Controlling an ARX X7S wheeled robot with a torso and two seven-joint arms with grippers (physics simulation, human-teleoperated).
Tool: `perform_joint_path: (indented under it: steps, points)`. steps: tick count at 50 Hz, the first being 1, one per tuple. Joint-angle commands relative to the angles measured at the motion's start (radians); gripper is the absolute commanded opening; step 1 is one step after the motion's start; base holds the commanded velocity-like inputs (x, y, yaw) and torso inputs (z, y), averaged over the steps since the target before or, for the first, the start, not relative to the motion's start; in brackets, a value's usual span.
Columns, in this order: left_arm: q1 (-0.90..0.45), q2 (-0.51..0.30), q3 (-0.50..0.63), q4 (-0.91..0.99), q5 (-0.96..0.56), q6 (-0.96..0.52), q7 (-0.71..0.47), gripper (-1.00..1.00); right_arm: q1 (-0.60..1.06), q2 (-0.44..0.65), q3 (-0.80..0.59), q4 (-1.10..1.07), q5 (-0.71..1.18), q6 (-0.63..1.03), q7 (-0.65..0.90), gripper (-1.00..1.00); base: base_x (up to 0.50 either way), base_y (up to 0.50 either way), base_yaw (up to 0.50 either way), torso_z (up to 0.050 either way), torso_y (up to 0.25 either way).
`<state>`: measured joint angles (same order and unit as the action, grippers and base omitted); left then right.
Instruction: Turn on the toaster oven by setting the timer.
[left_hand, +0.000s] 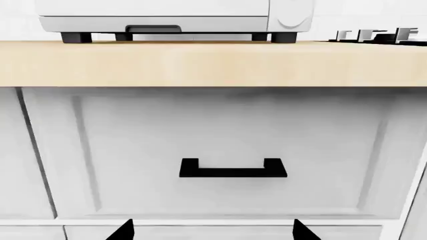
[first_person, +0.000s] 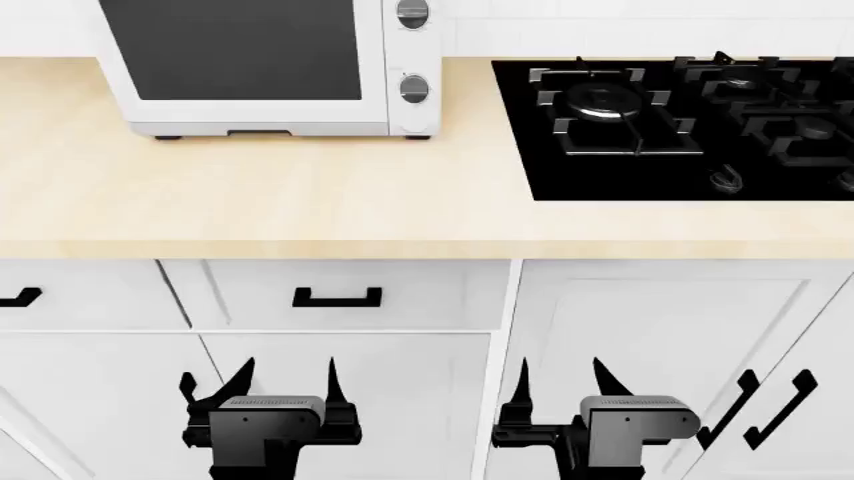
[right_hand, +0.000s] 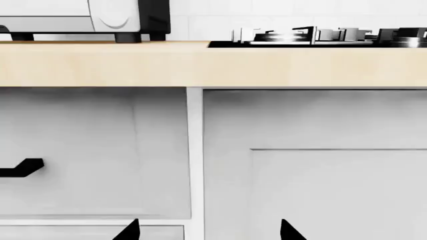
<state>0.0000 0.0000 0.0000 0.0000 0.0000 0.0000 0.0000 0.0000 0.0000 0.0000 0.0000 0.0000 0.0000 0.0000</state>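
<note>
The white toaster oven (first_person: 254, 60) stands at the back left of the wooden counter, its dark glass door facing me. Its white panel carries two silver knobs. The lower, smaller one with a bar across its face is the timer (first_person: 415, 88); the upper knob (first_person: 412, 12) is cut by the frame edge. The oven's underside shows in the left wrist view (left_hand: 153, 22) and the right wrist view (right_hand: 80, 15). My left gripper (first_person: 288, 375) (left_hand: 213, 232) and right gripper (first_person: 561, 375) (right_hand: 209, 232) are open and empty, low in front of the cabinets, well below the counter.
A black gas hob (first_person: 667, 120) fills the counter's right side. The counter's front edge (first_person: 400, 245) overhangs white drawers and doors with black handles (first_person: 336, 297). The drawer handle (left_hand: 232, 170) is straight ahead of my left gripper.
</note>
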Motion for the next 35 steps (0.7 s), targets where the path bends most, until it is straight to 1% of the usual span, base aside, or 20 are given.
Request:
perform_joint_path:
  steps: [1, 9, 15, 16, 19, 20, 22, 24, 26, 27, 29, 30, 31, 34, 35]
  points:
    - [0.004, -0.018, 0.016, 0.010, -0.009, 0.004, -0.022, 1.00, 0.003, 0.017, -0.021, 0.005, 0.008, -0.009, 0.022, 1.00, 0.00, 0.00, 0.00, 0.000, 0.000]
    - [0.025, -0.044, 0.044, 0.027, -0.028, 0.014, -0.050, 1.00, -0.006, 0.041, -0.052, -0.008, 0.016, -0.012, 0.062, 1.00, 0.00, 0.00, 0.00, 0.000, 0.000]
    - [0.016, -0.054, 0.063, 0.025, -0.030, 0.015, -0.068, 1.00, -0.011, 0.054, -0.066, -0.028, 0.032, -0.002, 0.072, 1.00, 0.00, 0.00, 0.00, 0.000, 0.000]
    - [0.019, -0.055, 0.063, 0.049, -0.037, 0.004, -0.069, 1.00, -0.015, 0.056, -0.065, -0.050, 0.041, 0.010, 0.072, 1.00, 0.00, 0.00, 0.00, 0.000, 0.000]
    - [0.064, -0.068, 0.059, 0.207, -0.067, -0.041, -0.066, 1.00, -0.044, 0.069, -0.064, -0.173, 0.062, 0.063, 0.072, 1.00, 0.00, 0.00, 0.00, 0.000, 0.000]
    - [0.073, -0.074, 0.055, 0.272, -0.075, -0.068, -0.070, 1.00, -0.056, 0.078, -0.062, -0.241, 0.085, 0.120, 0.064, 1.00, 0.00, 0.00, 0.00, 0.000, 0.000]
    - [0.088, -0.085, 0.048, 0.358, -0.084, -0.119, -0.078, 1.00, -0.065, 0.085, -0.056, -0.319, 0.086, 0.170, 0.079, 1.00, 0.00, 0.00, 0.00, 0.000, 0.000]
    - [0.081, -0.107, 0.049, 0.457, -0.070, -0.205, -0.088, 1.00, -0.059, 0.100, -0.046, -0.427, 0.111, 0.268, 0.082, 1.00, 0.00, 0.00, 0.00, 0.000, 0.000]
    - [0.071, -0.119, 0.036, 0.515, -0.084, -0.265, -0.092, 1.00, -0.051, 0.114, -0.046, -0.487, 0.116, 0.316, 0.084, 1.00, 0.00, 0.00, 0.00, 0.000, 0.000]
    - [0.073, -0.122, 0.012, 0.558, -0.125, -0.308, -0.088, 1.00, -0.044, 0.125, -0.050, -0.526, 0.114, 0.361, 0.086, 1.00, 0.00, 0.00, 0.00, 0.000, 0.000]
    - [0.047, -0.142, 0.001, 0.617, -0.162, -0.402, -0.080, 1.00, -0.020, 0.146, -0.051, -0.583, 0.122, 0.442, 0.081, 1.00, 0.00, 0.00, 0.00, 0.000, 0.000]
    - [0.029, -0.156, -0.008, 0.653, -0.203, -0.480, -0.067, 1.00, -0.005, 0.156, -0.044, -0.617, 0.144, 0.504, 0.074, 1.00, 0.00, 0.00, 0.00, 0.000, 0.000]
    - [0.019, -0.162, -0.016, 0.675, -0.223, -0.526, -0.067, 1.00, 0.012, 0.163, -0.044, -0.625, 0.147, 0.531, 0.073, 1.00, 0.00, 0.00, 0.00, 0.000, 0.000]
    - [-0.064, -0.186, -0.042, 0.734, -0.306, -0.737, -0.069, 1.00, 0.073, 0.189, -0.056, -0.667, 0.138, 0.642, 0.079, 1.00, 0.00, 0.00, 0.00, 0.000, 0.000]
    - [-0.082, -0.190, -0.048, 0.741, -0.314, -0.758, -0.072, 1.00, 0.090, 0.190, -0.053, -0.676, 0.146, 0.679, 0.080, 1.00, 0.00, 0.00, 0.00, 0.000, 0.000]
